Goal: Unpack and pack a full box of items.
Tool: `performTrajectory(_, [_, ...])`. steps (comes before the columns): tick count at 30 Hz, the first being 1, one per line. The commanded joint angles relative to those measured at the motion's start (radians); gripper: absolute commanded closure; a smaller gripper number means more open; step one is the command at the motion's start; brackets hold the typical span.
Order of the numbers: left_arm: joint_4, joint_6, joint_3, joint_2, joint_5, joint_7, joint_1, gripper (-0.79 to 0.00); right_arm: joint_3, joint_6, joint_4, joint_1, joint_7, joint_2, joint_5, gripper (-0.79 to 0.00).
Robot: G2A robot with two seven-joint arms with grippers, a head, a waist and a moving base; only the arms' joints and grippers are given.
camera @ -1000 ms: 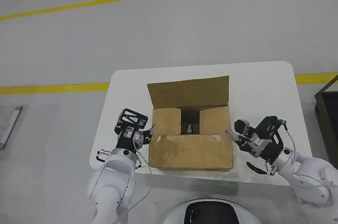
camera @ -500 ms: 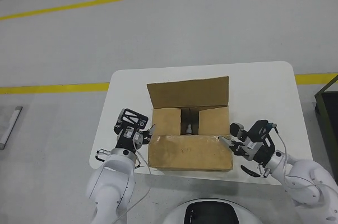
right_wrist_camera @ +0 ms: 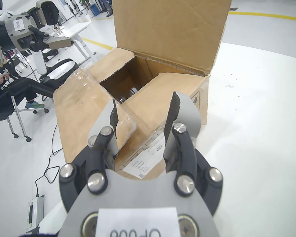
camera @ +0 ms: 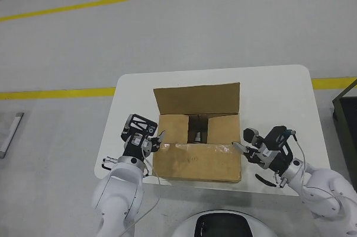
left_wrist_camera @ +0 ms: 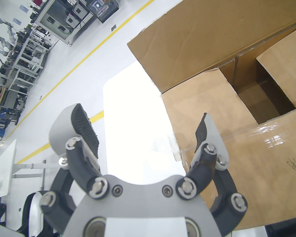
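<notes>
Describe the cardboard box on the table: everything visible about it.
The brown corrugated cardboard box sits upright on the white table, partly open. Its far flap stands up; two side flaps lie folded inward with a dark gap between them, where a small item shows. The near flap, with clear tape, lies folded down. A printed label is on one side. The left gripper and right gripper, both open, flank its near corners; contact is unclear.
</notes>
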Motion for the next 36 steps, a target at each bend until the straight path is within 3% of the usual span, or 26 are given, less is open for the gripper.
performTrajectory(1, [0.001, 0.002, -0.001, 0.001, 0.000, 0.000, -0.001, -0.785, -0.008, -0.007, -0.003, 0.003, 0.014, 0.002, -0.012, -0.486])
performTrajectory(4, [0.002, 0.007, -0.002, 0.003, -0.001, -0.001, -0.004, -0.785, -0.035, -0.002, 0.006, 0.012, 0.020, 0.003, -0.018, -0.431])
performTrajectory(8, [0.004, 0.010, -0.005, 0.005, -0.003, -0.002, -0.005, -0.785, -0.065, -0.010, 0.023, 0.021, 0.017, 0.003, 0.003, -0.449])
performTrajectory(14, [0.006, 0.016, -0.006, 0.008, -0.008, -0.003, -0.006, -0.785, -0.074, -0.019, 0.037, 0.027, 0.024, 0.007, 0.026, -0.379])
performTrajectory(19, [0.012, 0.019, -0.004, 0.011, -0.009, -0.002, -0.010, -0.785, -0.069, -0.034, 0.032, 0.019, 0.030, 0.012, 0.072, -0.222])
performTrajectory(20, [0.012, 0.019, -0.004, 0.011, -0.010, -0.002, -0.010, -0.785, -0.067, -0.038, 0.029, 0.017, 0.038, 0.013, 0.075, -0.228])
performTrajectory(22, [0.013, 0.021, -0.003, 0.012, -0.013, -0.002, -0.011, -0.785, -0.064, -0.042, 0.028, 0.010, 0.050, 0.016, 0.089, -0.292])
performTrajectory(30, [0.017, 0.033, -0.001, 0.015, -0.025, -0.001, -0.018, -0.785, -0.049, -0.091, 0.017, -0.011, 0.094, 0.029, 0.129, -0.391])
performTrajectory(34, [0.020, 0.042, 0.000, 0.016, -0.048, -0.004, -0.021, -0.785, -0.044, -0.096, 0.013, -0.016, 0.126, 0.035, 0.157, -0.699])
performTrajectory(36, [0.021, 0.044, 0.001, 0.017, -0.050, -0.003, -0.022, -0.785, -0.044, -0.096, 0.013, -0.016, 0.126, 0.035, 0.157, -0.748])
